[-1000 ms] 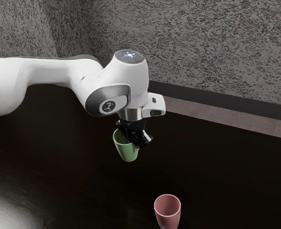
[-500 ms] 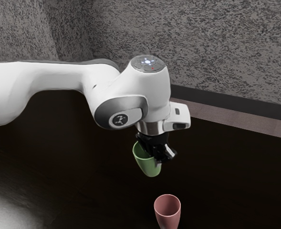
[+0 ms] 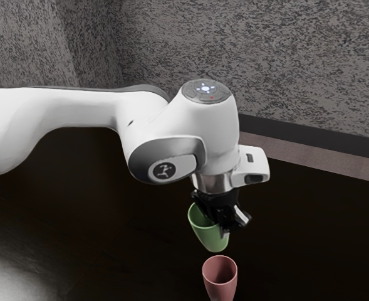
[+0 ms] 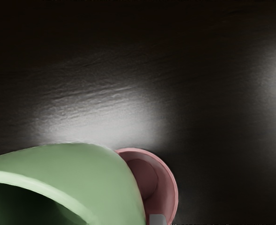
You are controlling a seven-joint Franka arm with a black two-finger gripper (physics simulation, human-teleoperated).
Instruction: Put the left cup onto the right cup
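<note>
Black fingers (image 3: 229, 216) pinch the rim of the tilted pale green cup (image 3: 206, 236), held just above the upright pink cup (image 3: 220, 276) on the dark table (image 3: 309, 238).

No words or numbers are legible; a small white emblem (image 3: 164, 169) marks the white arm's (image 3: 59, 125) grey round joint cap (image 3: 175, 150).

White, glossy arm (image 3: 77, 125) recorded: smooth rounded tubular links, with grey bands seen at the joints. A round grey cap (image 3: 164, 169) is marked with a small white logo. The wrist dome (image 3: 206, 89) is topped with pale blue dots and one red dot. A short silver metal collar (image 3: 212, 182) is noted beneath. A white boxy side block (image 3: 252, 171) is fitted, dark slot on its face. Black, angular, two-fingered gripper (image 3: 227, 221) noted.
</note>
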